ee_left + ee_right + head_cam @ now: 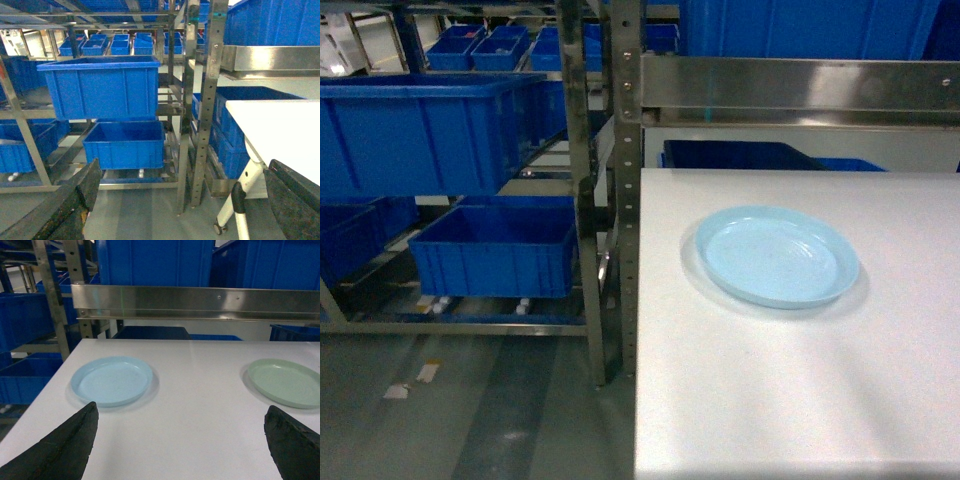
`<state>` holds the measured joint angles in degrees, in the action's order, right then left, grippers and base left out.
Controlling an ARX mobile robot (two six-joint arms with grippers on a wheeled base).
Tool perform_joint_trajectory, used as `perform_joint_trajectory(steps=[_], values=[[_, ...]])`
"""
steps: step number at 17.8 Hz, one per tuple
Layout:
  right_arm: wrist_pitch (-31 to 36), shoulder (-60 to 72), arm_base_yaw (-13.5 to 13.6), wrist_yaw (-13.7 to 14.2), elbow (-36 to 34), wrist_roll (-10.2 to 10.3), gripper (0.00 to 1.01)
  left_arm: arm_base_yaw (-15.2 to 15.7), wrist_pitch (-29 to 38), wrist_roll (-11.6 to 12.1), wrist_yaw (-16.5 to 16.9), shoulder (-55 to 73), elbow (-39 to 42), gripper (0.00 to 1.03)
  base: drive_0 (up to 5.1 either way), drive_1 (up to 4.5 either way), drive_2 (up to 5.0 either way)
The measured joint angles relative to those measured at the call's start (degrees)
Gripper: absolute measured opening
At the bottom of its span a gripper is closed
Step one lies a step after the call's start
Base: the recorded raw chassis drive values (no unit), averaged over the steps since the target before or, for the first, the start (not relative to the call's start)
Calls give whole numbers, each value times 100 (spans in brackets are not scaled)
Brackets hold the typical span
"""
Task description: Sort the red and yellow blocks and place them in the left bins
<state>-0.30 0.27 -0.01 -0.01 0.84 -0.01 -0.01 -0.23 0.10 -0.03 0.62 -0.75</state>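
So the obvious snag: neither the red nor the yellow block shows up in any of the three views. The pale blue plate (pixel 777 256) sits bare on the white table (pixel 790 400), and the pale green plate (pixel 287 382) in the right wrist view looks bare too. If the robot commits to a reach now, it'd likely be grabbing at nothing, or clipping the metal rack post (pixel 620 190) right at the table's left edge.

The left gripper (pixel 185 200) is spread wide with nothing between its fingers, and faces the upper blue bin (pixel 102 86) and lower blue bin (pixel 125 145) on the shelving, well apart from both. The right gripper (pixel 182 442) is also wide open and empty, pointing forward across the table, well back from the blue plate.
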Motion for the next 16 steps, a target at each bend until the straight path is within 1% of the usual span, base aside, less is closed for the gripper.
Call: perform_joint_trajectory(steps=[16], values=[[0,0,0,0,0,0,98,0,-9,2,-2,0,0,98,482,-125,-350]])
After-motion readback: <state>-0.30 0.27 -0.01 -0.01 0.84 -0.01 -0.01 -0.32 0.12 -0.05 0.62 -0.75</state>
